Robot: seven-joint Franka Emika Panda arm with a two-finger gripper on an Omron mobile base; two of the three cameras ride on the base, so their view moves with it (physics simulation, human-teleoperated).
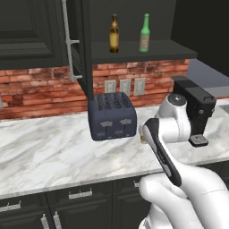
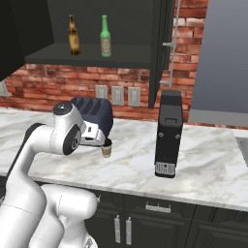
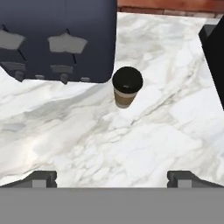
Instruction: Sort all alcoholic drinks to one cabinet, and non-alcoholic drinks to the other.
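A marble counter (image 3: 144, 144) carries a dark blue toaster (image 3: 57, 39) and a black coffee machine (image 2: 168, 133). The gripper (image 3: 112, 177), jaws spread wide and empty, hangs above the counter. Ahead of it, apart, a paper coffee cup (image 3: 127, 86) stands upright just beside the toaster's corner. An amber bottle (image 1: 114, 34) and a green bottle (image 1: 144, 33) stand in the open cabinet (image 1: 147, 47) above.

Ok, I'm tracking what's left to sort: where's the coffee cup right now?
The coffee cup stands upright on the marble counter just by the toaster's front corner, between it and the black coffee machine, ahead of the open gripper.
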